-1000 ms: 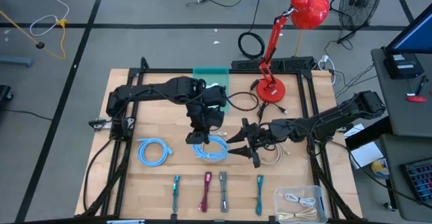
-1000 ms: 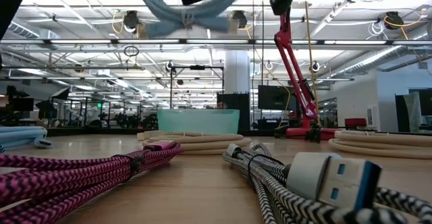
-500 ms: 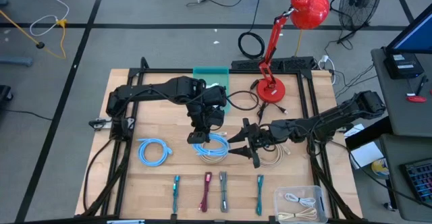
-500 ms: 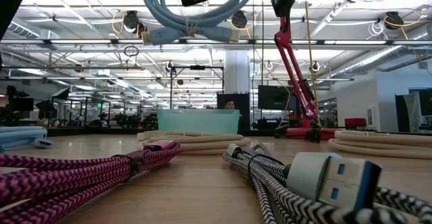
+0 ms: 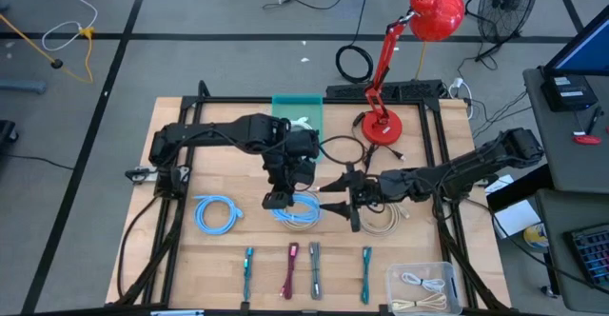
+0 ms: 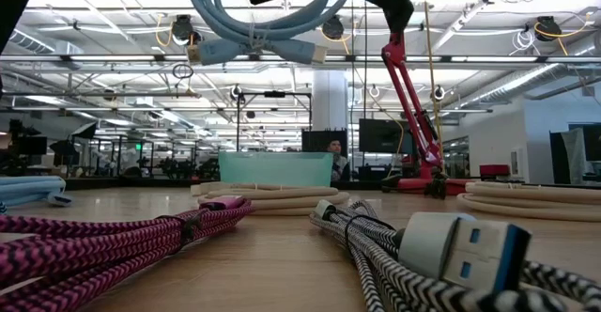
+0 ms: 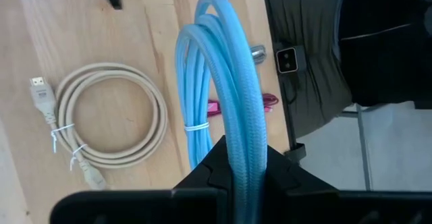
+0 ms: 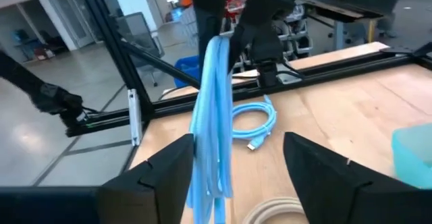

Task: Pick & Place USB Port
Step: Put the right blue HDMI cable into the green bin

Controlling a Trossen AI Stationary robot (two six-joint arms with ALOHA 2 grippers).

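Wooden table (image 5: pixel 181 249); left end effector (image 5: pixel 278 200) clenched on blue cable coil (image 5: pixel 297 209); right end effector (image 5: pixel 335 202), beside coil, has spread wider, suggesting handover.

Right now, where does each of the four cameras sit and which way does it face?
High: overhead, straight down; both arms, table.
Low: table height, level toward the room; zebra cable near, blue cable coil above.
Left wrist: looks down past the left pincer, shut on the blue cable coil.
Right wrist: looks across past the open right pincer.
Shared: all four show that coil.
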